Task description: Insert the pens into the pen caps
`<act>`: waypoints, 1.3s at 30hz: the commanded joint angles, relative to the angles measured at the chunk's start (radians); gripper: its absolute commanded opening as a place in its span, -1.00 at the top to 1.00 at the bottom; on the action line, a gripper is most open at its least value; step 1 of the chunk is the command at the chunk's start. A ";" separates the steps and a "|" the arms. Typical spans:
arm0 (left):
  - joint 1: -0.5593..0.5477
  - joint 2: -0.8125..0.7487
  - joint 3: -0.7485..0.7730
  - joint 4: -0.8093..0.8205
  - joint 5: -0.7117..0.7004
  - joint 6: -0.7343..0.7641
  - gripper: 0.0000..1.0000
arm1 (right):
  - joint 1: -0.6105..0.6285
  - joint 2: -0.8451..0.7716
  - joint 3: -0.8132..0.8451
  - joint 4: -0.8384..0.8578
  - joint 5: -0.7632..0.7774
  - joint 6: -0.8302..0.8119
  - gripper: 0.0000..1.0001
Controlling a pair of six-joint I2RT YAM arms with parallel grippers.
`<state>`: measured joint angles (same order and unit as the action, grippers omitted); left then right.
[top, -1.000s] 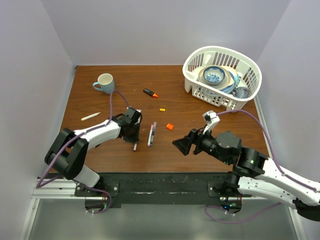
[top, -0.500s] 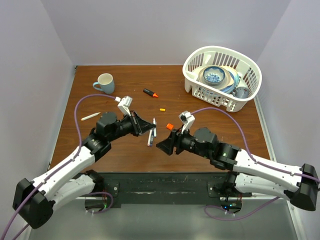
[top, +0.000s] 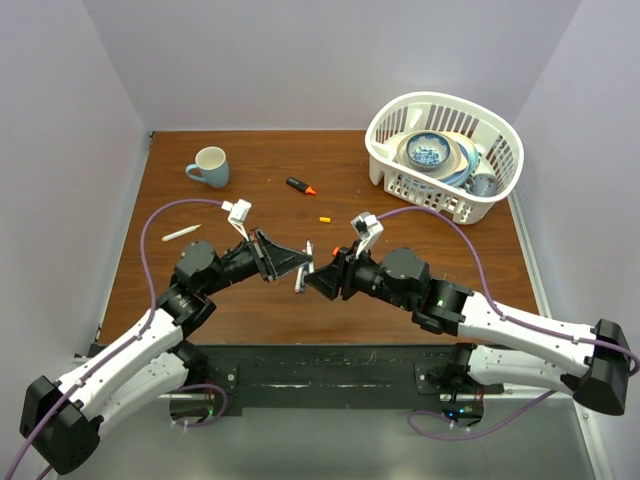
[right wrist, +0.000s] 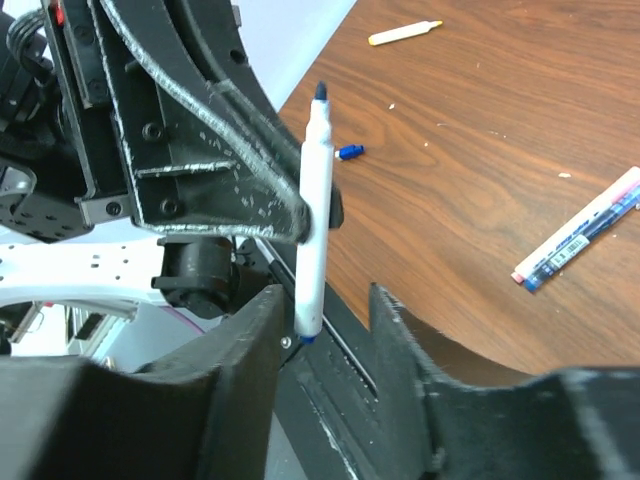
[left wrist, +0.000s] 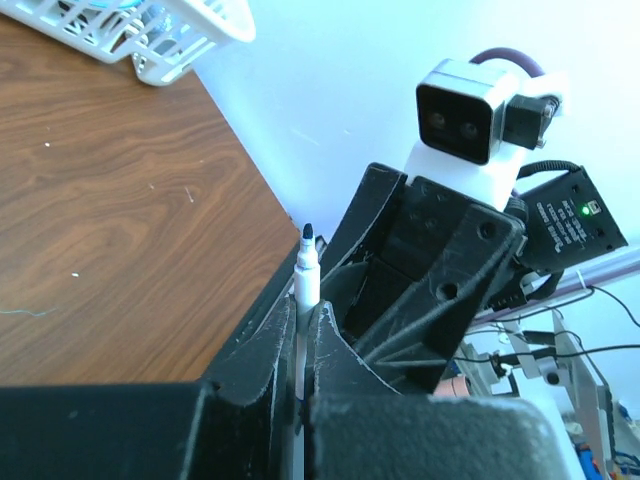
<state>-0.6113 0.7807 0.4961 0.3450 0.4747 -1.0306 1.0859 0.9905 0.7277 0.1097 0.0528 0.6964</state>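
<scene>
At the upper left of your table (top: 260,150) you have a pale blue mug (top: 209,166), handle toward the left. At the upper right, your white basket (top: 420,190) holds a blue-patterned bowl (top: 428,152) and plates.

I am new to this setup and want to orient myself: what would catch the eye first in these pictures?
The left gripper and the open right gripper meet nose to nose above the table. The left one pinches a white pen, dark tip up. A white basket of dishes sits at the far right corner.
</scene>
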 commanded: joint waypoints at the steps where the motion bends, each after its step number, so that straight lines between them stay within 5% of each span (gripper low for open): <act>1: -0.007 -0.020 -0.030 0.101 0.045 -0.025 1.00 | 0.002 0.005 0.042 0.088 0.005 -0.012 0.31; 5: -0.005 -0.015 -0.044 0.126 0.048 -0.023 1.00 | 0.002 0.022 0.050 0.094 -0.001 -0.029 0.98; 7: -0.005 0.003 -0.021 0.106 0.050 -0.007 0.97 | 0.002 0.020 0.044 0.100 0.007 -0.028 1.00; 9: -0.005 0.009 0.002 0.065 0.024 0.010 0.50 | 0.003 0.007 0.035 0.102 0.018 -0.021 1.00; 10: -0.005 0.006 0.027 -0.004 0.004 0.029 0.06 | 0.002 -0.003 0.030 0.093 0.044 -0.017 1.00; 18: 0.037 0.025 0.212 -0.469 -0.359 0.097 -0.63 | 0.002 -0.097 0.016 -0.106 0.196 -0.018 1.00; 24: 0.214 0.106 0.251 -0.595 -0.346 -0.069 -0.60 | 0.002 -0.200 -0.008 -0.205 0.252 -0.031 1.00; 31: 0.403 0.127 0.064 -0.658 -0.373 -0.342 -0.30 | 0.002 -0.335 -0.056 -0.272 0.294 -0.066 1.00; 39: 0.502 0.140 0.082 -0.820 -0.698 -0.444 -0.36 | 0.002 -0.382 -0.071 -0.304 0.312 -0.101 1.00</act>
<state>-0.1467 0.9180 0.5266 -0.3851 -0.0101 -1.3952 1.0863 0.6052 0.6426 -0.1875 0.3252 0.6353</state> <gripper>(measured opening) 0.667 0.056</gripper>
